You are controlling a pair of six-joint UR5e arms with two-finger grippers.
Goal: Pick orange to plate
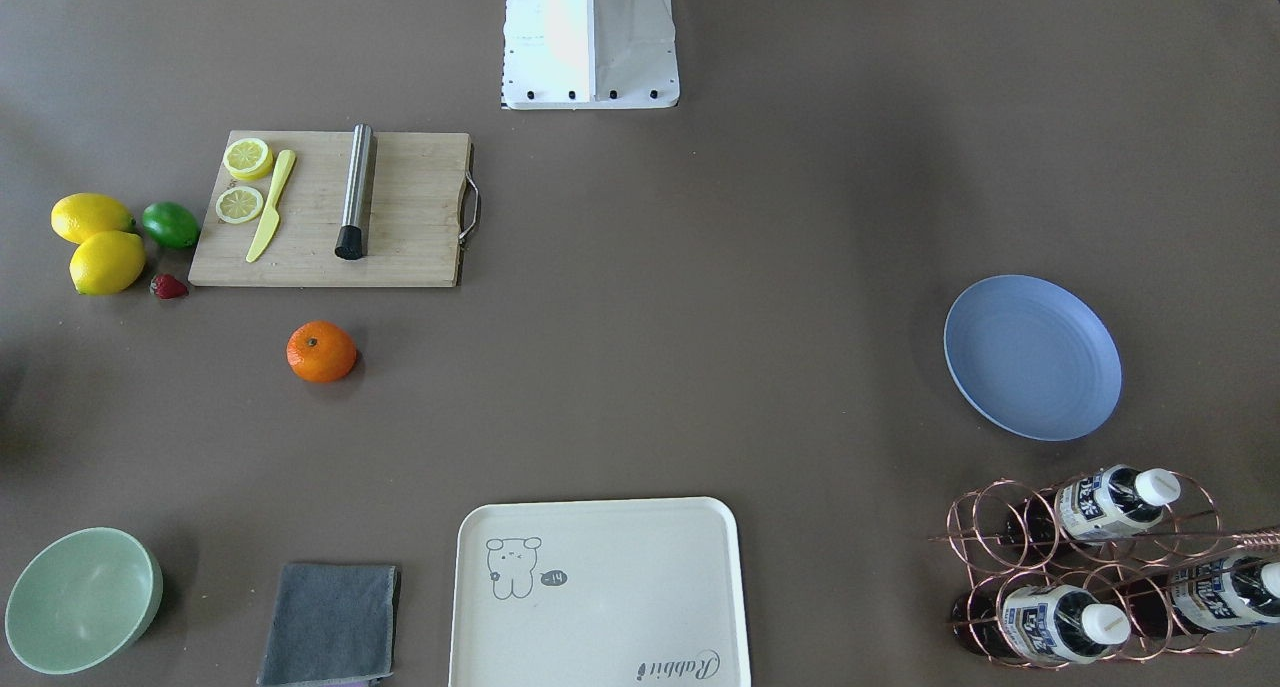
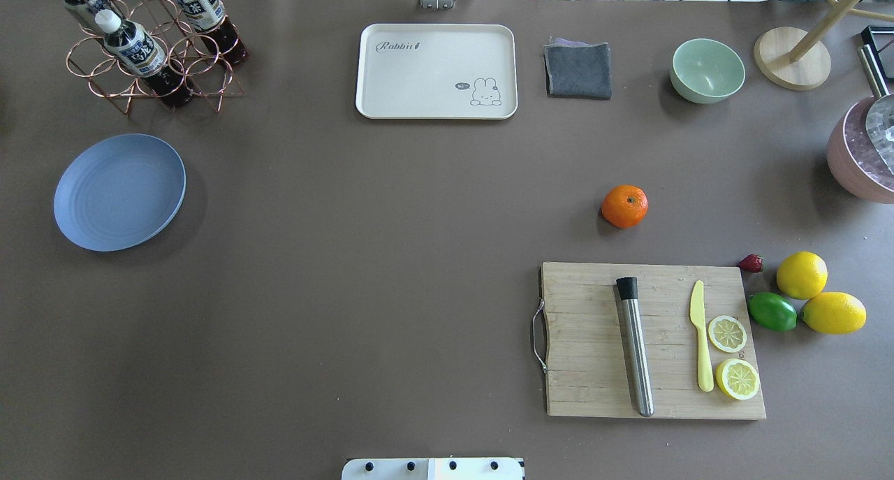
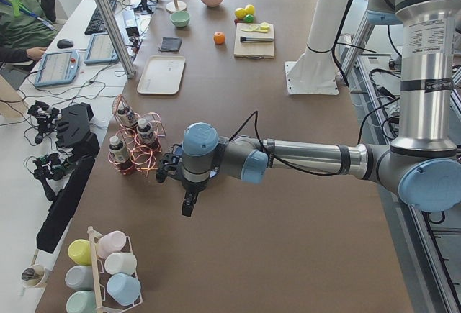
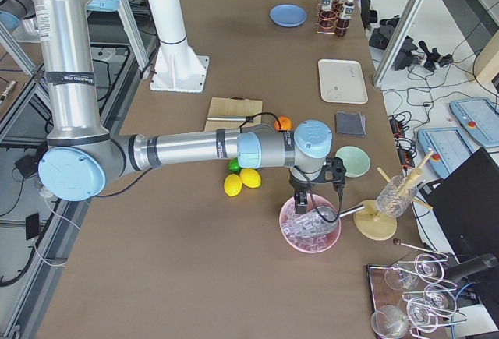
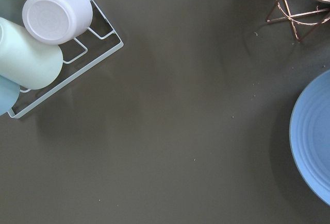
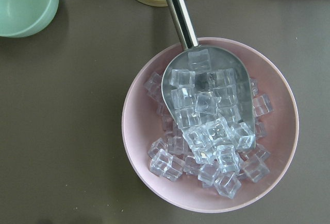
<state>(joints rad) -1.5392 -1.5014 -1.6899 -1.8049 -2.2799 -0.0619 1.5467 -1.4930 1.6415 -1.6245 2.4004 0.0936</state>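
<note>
**Well apart: orange on your robot's right, plate on its left**

Plainly, the orange (image 2: 624, 206) sits alone on the bare brown table (image 2: 363, 256), on the robot's right half, stem dot facing up. You find it just beyond the far edge of the wooden cutting board (image 2: 594, 340), apart from it. On that board lie a steel rod with a black tip (image 2: 635, 347), a yellow knife (image 2: 700, 344) and two lemon slices (image 2: 727, 333). Off the board's outer side you see a strawberry (image 2: 751, 263), a lime (image 2: 772, 311) and two whole lemons (image 2: 801, 274) grouped close together.

Farther from the robot, along the far edge, stand a mint-green bowl (image 2: 707, 70), a folded grey cloth (image 2: 578, 70) and a cream tray (image 2: 391, 82).

The plate (image 2: 119, 191) lies far across the table on the robot's left, with nothing on it, near a copper wire rack of bottles (image 2: 147, 61).

Neither arm is near the orange. The left gripper (image 3: 189, 201) hangs over the table's left end beside the plate, whose rim shows at the edge of the left wrist view across from a rack of cups (image 5: 36, 28). The right gripper (image 4: 301, 199) hovers over a pink bowl (image 6: 135, 131) of ice cubes with a metal scoop (image 6: 178, 7) in it. You cannot tell from these views whether either gripper's fingers are parted or closed.
</note>
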